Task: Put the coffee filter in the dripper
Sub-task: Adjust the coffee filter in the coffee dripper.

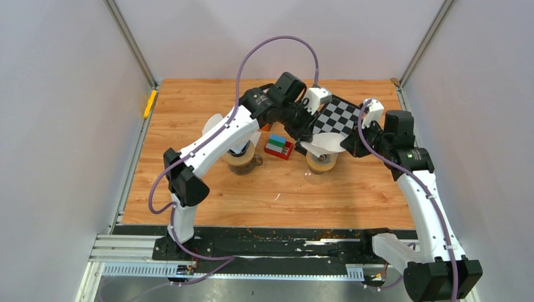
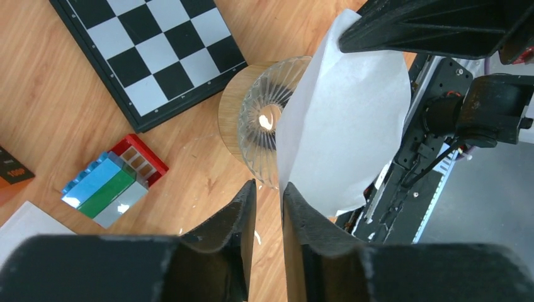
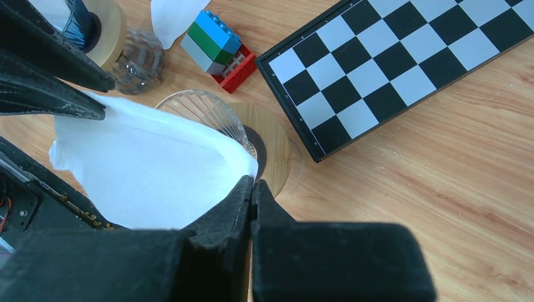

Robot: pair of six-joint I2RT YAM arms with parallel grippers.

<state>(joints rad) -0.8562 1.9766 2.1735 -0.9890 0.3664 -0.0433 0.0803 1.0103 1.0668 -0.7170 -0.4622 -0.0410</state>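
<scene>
The white paper coffee filter [image 1: 322,145] hangs on edge just above the dripper [image 1: 321,163], a ribbed glass cone [image 2: 261,119] on a round wooden base [image 3: 275,148]. My right gripper [image 3: 252,179] is shut on one corner of the filter [image 3: 151,170] and comes in from the right [image 1: 345,148]. My left gripper [image 2: 269,185] is narrowly open at the opposite edge of the filter [image 2: 346,126]. That edge runs along the inner face of one of its fingers [image 2: 296,201], and bare wood shows through the gap. In the top view it sits just left of the filter [image 1: 307,131].
A chessboard [image 1: 337,116] lies behind the dripper. A stack of coloured bricks [image 1: 278,146] sits to its left. Further left stand a glass jug with a round wooden collar and spare white paper [image 3: 170,16]. A yellow object [image 1: 149,104] lies at the table's left edge.
</scene>
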